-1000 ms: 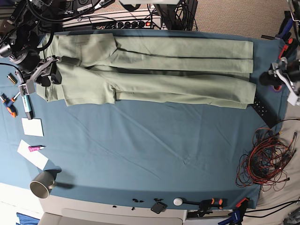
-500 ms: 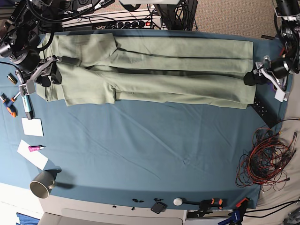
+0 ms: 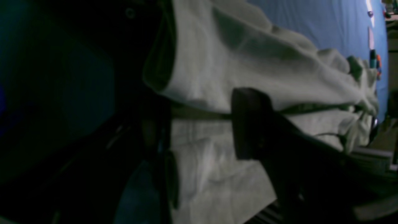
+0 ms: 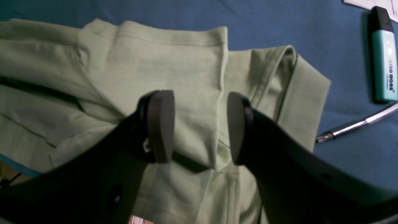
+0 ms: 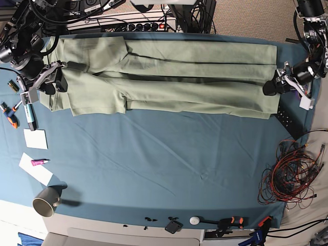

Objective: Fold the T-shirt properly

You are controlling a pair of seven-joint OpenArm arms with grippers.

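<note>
The T-shirt [image 5: 169,77] lies as a long pale green strip across the far part of the teal table cloth [image 5: 154,164]. Over its left end, by the folded sleeve [image 4: 174,68], my right gripper [image 5: 54,84] is open. In the right wrist view that gripper [image 4: 199,127] has cloth lying under the gap between its fingers. My left gripper [image 5: 271,86] is at the strip's right end. The left wrist view is dark: the left gripper [image 3: 199,130] stands open over the shirt's hem edge [image 3: 248,62], one finger above the cloth.
A teal highlighter [image 5: 31,115] and a pen [image 4: 351,127] lie just left of the shirt. Paper notes [image 5: 36,138] and a grey cup [image 5: 46,201] are at the left front. Red and black cables [image 5: 289,174] pile up at the right. A power strip [image 5: 138,25] runs behind the table.
My left gripper has come in from the table's right edge to the shirt's right end. The right gripper and the shirt have not moved.
</note>
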